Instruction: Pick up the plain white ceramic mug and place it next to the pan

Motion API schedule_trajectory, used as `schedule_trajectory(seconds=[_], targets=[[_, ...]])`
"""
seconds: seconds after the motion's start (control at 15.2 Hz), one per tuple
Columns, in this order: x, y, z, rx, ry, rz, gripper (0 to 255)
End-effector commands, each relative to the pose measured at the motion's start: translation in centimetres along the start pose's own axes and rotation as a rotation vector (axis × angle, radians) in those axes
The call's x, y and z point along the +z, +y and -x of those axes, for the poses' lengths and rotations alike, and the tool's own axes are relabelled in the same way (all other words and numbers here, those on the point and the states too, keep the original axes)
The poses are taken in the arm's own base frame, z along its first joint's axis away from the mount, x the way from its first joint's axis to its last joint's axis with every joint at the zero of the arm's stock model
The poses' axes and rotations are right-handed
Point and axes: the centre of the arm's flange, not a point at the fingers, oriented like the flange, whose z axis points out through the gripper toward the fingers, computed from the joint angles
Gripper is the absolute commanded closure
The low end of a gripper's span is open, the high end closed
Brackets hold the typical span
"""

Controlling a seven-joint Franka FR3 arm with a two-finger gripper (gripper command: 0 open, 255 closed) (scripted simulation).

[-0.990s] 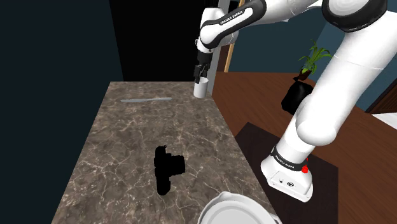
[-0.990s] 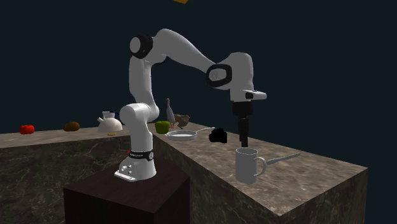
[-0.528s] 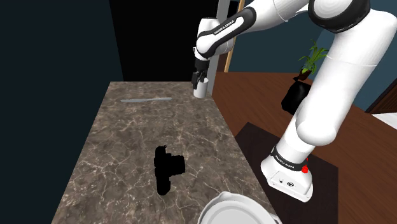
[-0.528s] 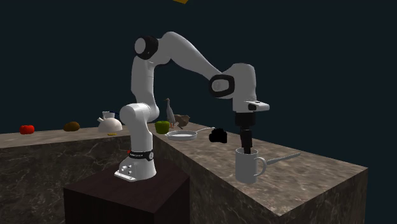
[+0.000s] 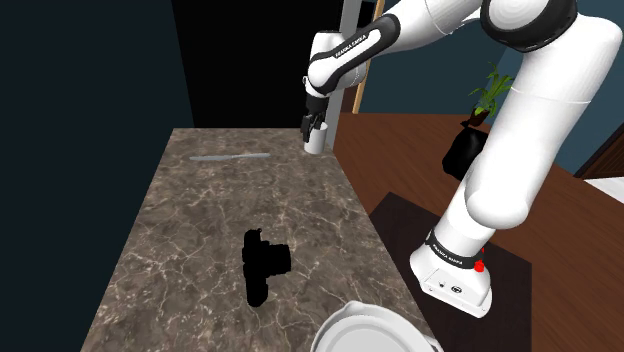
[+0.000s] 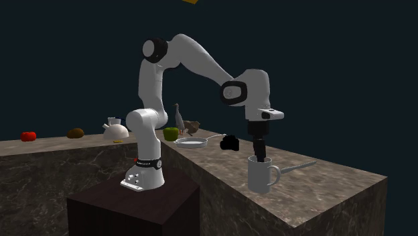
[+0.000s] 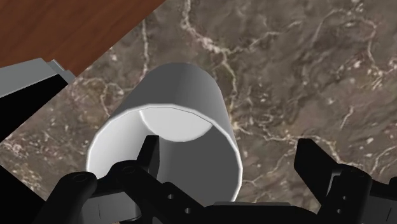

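A plain white mug (image 5: pixel 316 143) stands upright at the far end of the marble counter (image 5: pixel 200 220), close to its edge. My gripper (image 5: pixel 313 125) hangs straight down over the mug and is open. In the wrist view one finger (image 7: pixel 149 156) reaches inside the mug (image 7: pixel 184 102) and the other finger (image 7: pixel 315 165) stands outside its wall, neither pressing it. From the second exterior view the gripper (image 6: pixel 260 158) dips into the mug (image 6: pixel 262 174), whose handle points to that view's right. The pale pan (image 5: pixel 375 330) lies at the counter's near end, also visible as the pan (image 6: pixel 191 142) near the arm's base.
A black object (image 5: pixel 265 265) sits mid-counter between mug and pan. A thin grey utensil (image 5: pixel 230 157) lies near the far end, to the shoulder view's left of the mug. The counter drops off to a wooden floor (image 5: pixel 420 150) just beyond the mug. A green item (image 6: pixel 171 134) lies behind the pan.
The gripper came down over the mug until one finger entered it. In the last half second it barely moved. The mug stayed put and the fingers stayed open.
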Motion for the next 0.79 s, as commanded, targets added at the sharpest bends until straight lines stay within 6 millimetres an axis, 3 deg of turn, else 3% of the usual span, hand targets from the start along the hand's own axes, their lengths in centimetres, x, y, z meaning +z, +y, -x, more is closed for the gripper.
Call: schedule_trajectory(seconds=[0.0,0.59,0.73], targets=[[0.0,0.0,0.0,0.0,0.0,0.0,255],[0.0,0.0,0.0,0.0,0.0,0.0,255],[-1.1,0.0,0.0,0.0,0.0,0.0,255]])
